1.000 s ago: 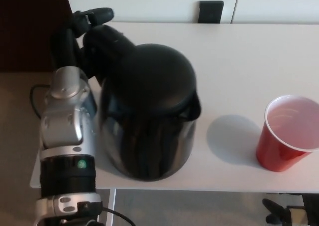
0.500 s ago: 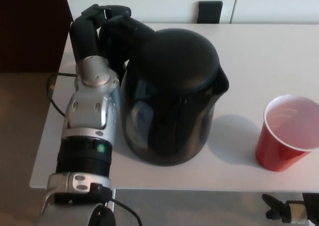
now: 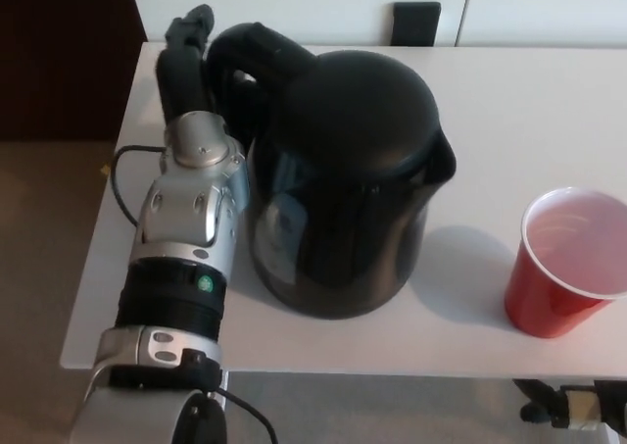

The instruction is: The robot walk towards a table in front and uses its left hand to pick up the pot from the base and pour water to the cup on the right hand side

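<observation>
Black pot (image 3: 343, 184) handle beside left fingers (image 3: 186, 42)

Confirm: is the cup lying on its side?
No. The red cup stands upright on the table, open mouth up, right of the pot.

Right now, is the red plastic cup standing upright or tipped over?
Upright. The red plastic cup stands on the white table, its round mouth facing up, to the right of the black kettle.
</observation>
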`<state>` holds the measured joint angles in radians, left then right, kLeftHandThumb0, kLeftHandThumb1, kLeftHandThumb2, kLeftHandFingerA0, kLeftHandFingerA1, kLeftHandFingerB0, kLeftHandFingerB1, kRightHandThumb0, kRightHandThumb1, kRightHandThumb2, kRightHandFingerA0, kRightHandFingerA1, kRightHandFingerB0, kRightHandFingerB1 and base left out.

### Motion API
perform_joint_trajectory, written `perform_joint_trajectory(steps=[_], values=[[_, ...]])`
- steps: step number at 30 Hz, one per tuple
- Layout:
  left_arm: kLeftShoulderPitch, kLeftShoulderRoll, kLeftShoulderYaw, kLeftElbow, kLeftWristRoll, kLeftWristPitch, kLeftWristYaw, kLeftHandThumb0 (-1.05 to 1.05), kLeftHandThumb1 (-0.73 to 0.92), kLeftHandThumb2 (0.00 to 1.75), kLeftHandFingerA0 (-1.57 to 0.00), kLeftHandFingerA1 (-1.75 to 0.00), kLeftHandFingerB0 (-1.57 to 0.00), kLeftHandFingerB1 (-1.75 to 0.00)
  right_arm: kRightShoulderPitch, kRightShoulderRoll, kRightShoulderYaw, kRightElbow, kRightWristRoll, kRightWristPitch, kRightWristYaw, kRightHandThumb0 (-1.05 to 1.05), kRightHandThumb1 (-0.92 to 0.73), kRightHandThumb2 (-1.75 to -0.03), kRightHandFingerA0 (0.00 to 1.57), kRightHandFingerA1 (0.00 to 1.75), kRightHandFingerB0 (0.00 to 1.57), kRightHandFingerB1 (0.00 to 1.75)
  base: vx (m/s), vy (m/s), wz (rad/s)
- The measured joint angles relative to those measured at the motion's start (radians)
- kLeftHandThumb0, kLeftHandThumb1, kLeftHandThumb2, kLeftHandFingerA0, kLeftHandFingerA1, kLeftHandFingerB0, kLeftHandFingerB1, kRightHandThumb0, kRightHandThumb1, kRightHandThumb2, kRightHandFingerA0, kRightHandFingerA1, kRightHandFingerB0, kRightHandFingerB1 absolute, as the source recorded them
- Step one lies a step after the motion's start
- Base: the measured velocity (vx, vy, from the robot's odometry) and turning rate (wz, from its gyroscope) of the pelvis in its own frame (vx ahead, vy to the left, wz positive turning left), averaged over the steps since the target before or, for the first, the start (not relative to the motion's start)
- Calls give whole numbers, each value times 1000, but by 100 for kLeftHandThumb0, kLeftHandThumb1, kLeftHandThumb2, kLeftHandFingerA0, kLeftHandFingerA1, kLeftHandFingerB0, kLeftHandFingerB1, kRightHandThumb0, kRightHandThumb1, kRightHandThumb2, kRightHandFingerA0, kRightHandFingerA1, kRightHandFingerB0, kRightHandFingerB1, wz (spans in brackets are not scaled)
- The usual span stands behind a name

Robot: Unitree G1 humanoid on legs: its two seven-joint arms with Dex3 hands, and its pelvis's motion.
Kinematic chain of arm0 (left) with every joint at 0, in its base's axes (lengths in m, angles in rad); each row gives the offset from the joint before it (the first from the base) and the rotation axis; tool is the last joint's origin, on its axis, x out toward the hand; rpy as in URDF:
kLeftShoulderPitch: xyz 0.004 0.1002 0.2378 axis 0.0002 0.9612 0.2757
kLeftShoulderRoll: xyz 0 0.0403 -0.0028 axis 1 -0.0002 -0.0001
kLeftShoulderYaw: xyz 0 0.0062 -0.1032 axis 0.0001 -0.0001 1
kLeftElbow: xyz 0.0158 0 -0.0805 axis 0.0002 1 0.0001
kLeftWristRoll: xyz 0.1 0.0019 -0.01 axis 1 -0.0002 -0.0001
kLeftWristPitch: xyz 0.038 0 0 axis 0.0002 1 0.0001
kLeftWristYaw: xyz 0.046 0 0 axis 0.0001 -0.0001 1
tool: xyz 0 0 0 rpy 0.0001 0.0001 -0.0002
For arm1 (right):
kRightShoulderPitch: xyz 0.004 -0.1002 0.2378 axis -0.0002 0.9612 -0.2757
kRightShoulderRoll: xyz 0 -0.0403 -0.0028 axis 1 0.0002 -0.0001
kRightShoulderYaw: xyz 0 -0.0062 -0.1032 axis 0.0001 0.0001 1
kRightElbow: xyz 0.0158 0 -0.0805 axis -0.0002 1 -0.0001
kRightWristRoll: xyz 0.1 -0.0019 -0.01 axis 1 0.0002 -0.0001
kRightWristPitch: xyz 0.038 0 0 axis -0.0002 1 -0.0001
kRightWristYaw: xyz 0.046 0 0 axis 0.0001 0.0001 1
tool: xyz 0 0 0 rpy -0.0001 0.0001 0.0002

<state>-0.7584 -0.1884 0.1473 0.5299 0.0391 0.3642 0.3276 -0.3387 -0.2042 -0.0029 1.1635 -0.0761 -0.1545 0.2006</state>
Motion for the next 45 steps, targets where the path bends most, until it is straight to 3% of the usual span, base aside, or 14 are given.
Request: perform_joint_trajectory(steps=[2, 12, 13, 15, 16, 19, 20, 23, 24, 25, 37, 38, 44, 45], values=[[3, 19, -30, -5, -1, 11, -30, -58, 37, 70, 0, 0, 0, 0, -2, 0, 0, 0, 0, 0, 0, -73, -28, -89, 95, 79, 60, 76, 0, 0, 0], [49, 161, -211, -85, -4, 88, -204, -62, 38, 71, 0, 0, 0, 0, -8, 2, 0, 1, 0, 0, 0, -72, -28, -90, 91, 78, 58, 76, 0, 0, 0], [54, 169, -219, -92, -5, 91, -215, -63, 38, 71, 0, 0, 0, 0, -8, 2, 0, 1, -1, 0, 0, -71, -38, -73, 93, 73, 60, 75, 0, 0, 0], [72, 206, -247, -119, -8, 104, -259, -64, 38, 72, 0, 0, 0, 0, -8, 3, 0, 1, -1, 0, 0, -72, -29, -92, 89, 79, 59, 77, 0, 0, 0], [79, 223, -258, -131, -10, 110, -278, -63, 37, 71, 0, 0, 0, 0, -8, 3, 0, 1, -1, 0, 0, -71, -37, -73, 90, 74, 59, 75, 0, 0, 0], [97, 269, -279, -163, -15, 123, -329, -64, 40, 74, 0, -2, 0, 0, -9, 3, 0, 1, 0, 0, 0, -70, -25, -86, 90, 78, 60, 76, 0, 0, 0], [99, 277, -282, -169, -16, 126, -338, -64, 40, 74, 0, -1, 0, 0, -9, 3, 0, 1, 0, 0, 0, -68, -34, -69, 93, 73, 62, 74, 0, 0, 0], [115, 345, -301, -206, -22, 145, -404, -64, 40, 74, 0, -2, 0, 0, -9, 3, -1, 1, 0, 0, 0, -69, -24, -87, 90, 78, 60, 76, 0, 0, 0], [123, 367, -303, -217, -24, 149, -427, -60, 44, 54, 0, 0, 0, 0, -9, 3, -1, 1, 0, 1, 0, -68, -24, -87, 90, 78, 59, 76, 0, 0, 0], [130, 384, -305, -223, -26, 151, -443, -63, 38, 70, 0, 0, 0, 0, -9, 3, -1, 1, 0, 1, 0, -67, -26, -89, 90, 78, 59, 75, 0, 0, 0], [209, 573, -292, -340, -77, 191, -653, -61, 39, 69, 0, 0, 0, 0, -9, 2, 2, -1, -2, 2, 0, -69, -26, -90, 89, 78, 59, 77, 0, 0, 0], [222, 590, -284, -368, -85, 199, -667, -55, 41, 66, 0, 0, 0, -2, -8, 2, 3, -2, -2, 2, 0, -65, -35, -74, 91, 71, 59, 74, 0, 0, 0], [351, 716, -127, -544, -169, 247, -775, -60, 37, 69, 0, -7, 0, 0, 11, 2, -1, -5, -1, 1, 0, -71, -23, -88, 93, 80, 60, 77, 0, 0, 0], [374, 738, -82, -553, -184, 254, -791, -58, 36, 68, 0, -9, 0, 0, 16, 2, -5, -5, 0, 1, 0, -73, -32, -70, 96, 74, 60, 76, 0, 0, 0]])
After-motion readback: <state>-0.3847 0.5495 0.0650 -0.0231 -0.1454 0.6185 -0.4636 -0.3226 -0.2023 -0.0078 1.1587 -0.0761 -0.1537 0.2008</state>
